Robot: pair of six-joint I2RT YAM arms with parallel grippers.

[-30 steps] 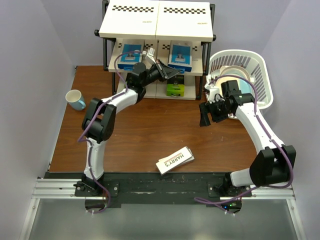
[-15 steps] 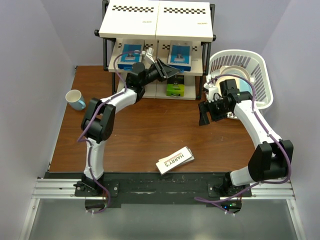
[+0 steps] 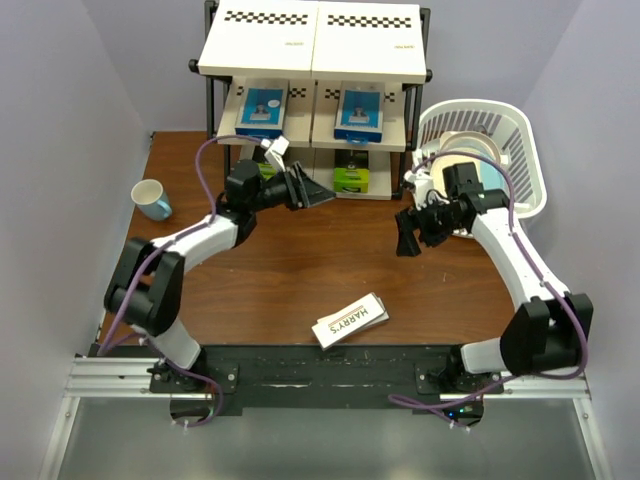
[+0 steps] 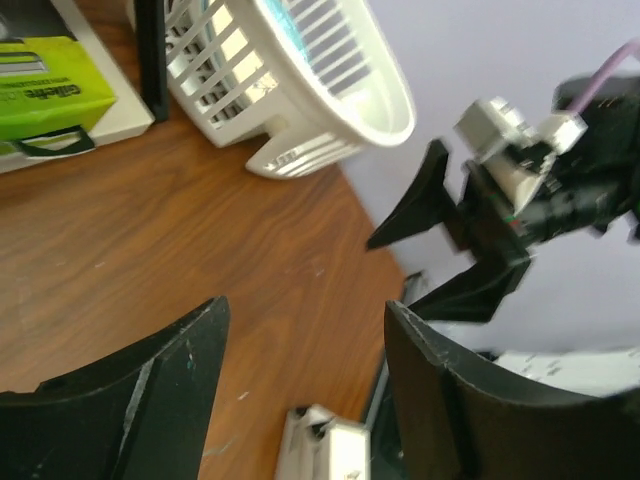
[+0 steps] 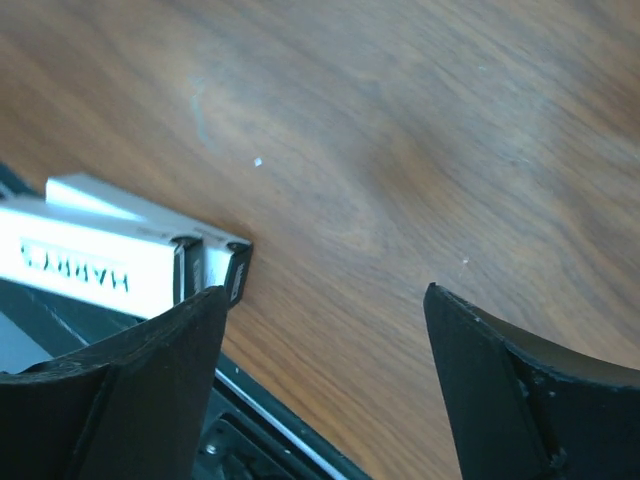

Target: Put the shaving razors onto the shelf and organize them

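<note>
The shelf (image 3: 310, 45) stands at the back, with two blue-and-white razor boxes (image 3: 261, 108) (image 3: 359, 113) on its middle tier. On the lowest tier lie black and lime-green razor boxes (image 3: 351, 178), their green end also in the left wrist view (image 4: 50, 85). Two white HARRY'S boxes (image 3: 349, 320) lie stacked on the table near the front; the right wrist view shows them (image 5: 110, 255) too. My left gripper (image 3: 318, 193) (image 4: 305, 310) hangs open and empty in front of the shelf. My right gripper (image 3: 407, 232) (image 5: 325, 295) is open and empty over bare wood.
A white plastic basket (image 3: 520, 140) (image 4: 300, 70) with a plate (image 3: 462, 148) inside stands right of the shelf, close behind my right arm. A blue-and-white mug (image 3: 152, 199) sits at the left edge of the table.
My left gripper has opened and drawn back from the shelf's middle tier toward the front left. My right gripper has opened a little wider and barely moved.
</note>
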